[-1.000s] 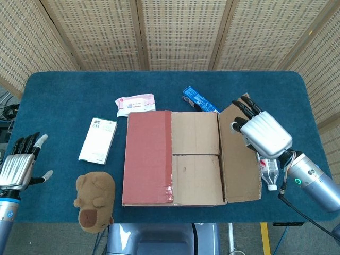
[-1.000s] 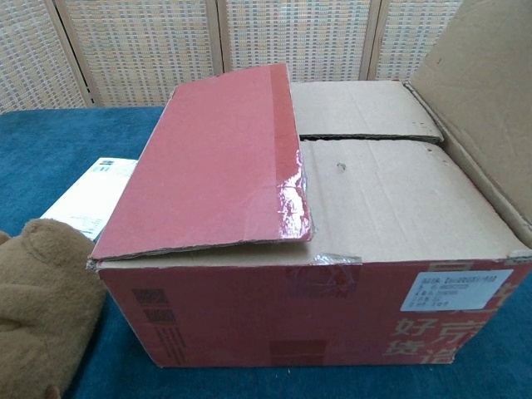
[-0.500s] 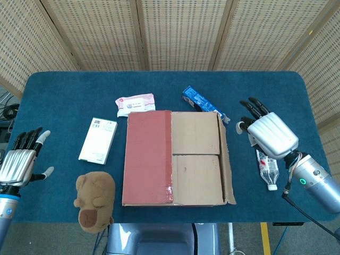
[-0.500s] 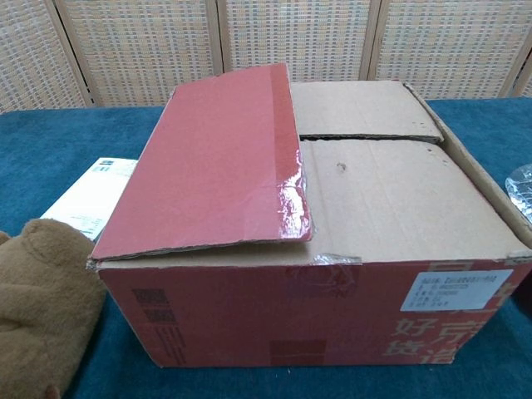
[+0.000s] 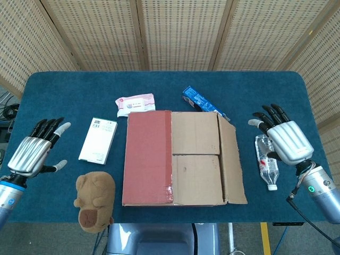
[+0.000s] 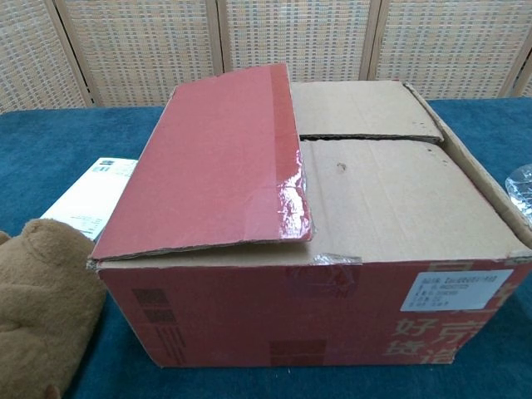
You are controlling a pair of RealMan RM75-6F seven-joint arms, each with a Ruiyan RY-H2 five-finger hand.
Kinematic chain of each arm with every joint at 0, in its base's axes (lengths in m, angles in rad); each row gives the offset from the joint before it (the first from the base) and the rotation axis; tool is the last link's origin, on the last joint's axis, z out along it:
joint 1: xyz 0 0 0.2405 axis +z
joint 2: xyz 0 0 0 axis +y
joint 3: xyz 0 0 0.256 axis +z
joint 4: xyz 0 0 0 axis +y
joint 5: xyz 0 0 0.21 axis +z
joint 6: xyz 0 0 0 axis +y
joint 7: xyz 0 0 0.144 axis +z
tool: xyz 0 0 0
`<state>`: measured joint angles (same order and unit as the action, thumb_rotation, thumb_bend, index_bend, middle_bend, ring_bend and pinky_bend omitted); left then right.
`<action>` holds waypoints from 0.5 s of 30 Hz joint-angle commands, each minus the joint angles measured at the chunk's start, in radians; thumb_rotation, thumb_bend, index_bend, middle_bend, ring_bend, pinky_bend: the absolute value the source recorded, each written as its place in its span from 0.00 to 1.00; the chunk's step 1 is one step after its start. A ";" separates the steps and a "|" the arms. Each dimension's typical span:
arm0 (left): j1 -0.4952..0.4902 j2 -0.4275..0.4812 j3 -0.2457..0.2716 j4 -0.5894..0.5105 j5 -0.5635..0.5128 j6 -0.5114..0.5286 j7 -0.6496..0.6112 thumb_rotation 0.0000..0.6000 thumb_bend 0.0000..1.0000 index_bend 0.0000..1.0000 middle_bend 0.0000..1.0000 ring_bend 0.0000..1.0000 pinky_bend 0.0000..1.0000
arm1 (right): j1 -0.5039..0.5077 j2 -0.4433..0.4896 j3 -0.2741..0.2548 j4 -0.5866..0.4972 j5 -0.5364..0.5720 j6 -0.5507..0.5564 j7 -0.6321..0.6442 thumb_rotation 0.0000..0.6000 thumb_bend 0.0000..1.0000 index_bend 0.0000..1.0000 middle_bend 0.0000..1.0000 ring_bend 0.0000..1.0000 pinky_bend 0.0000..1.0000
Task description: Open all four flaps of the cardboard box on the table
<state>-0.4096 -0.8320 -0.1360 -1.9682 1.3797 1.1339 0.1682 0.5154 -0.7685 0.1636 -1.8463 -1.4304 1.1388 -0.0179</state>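
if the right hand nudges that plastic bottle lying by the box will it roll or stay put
The plastic bottle lies on its side on the blue cloth, so it would probably roll if pushed across its length. It looks clear and mostly empty, so likely light and easily sent skidding. Its walls look crumpled, so it may dent under the right hand rather than stay stiff.

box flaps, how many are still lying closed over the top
3: the red flap on the left, and two brown inner flaps, far and near. The right flap is folded outward.

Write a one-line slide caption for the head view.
Box with its right flap folded out and red flap down; both hands, left and right, open beside it.
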 commanded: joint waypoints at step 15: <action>-0.323 0.021 -0.072 0.069 0.270 -0.306 -0.333 0.93 0.42 0.07 0.00 0.00 0.00 | -0.132 -0.044 -0.024 -0.011 0.084 0.134 -0.070 1.00 0.10 0.13 0.07 0.00 0.04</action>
<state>-0.6866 -0.8039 -0.1997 -1.9211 1.6092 0.8693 -0.1178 0.3852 -0.8107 0.1407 -1.8578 -1.3475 1.2712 -0.0861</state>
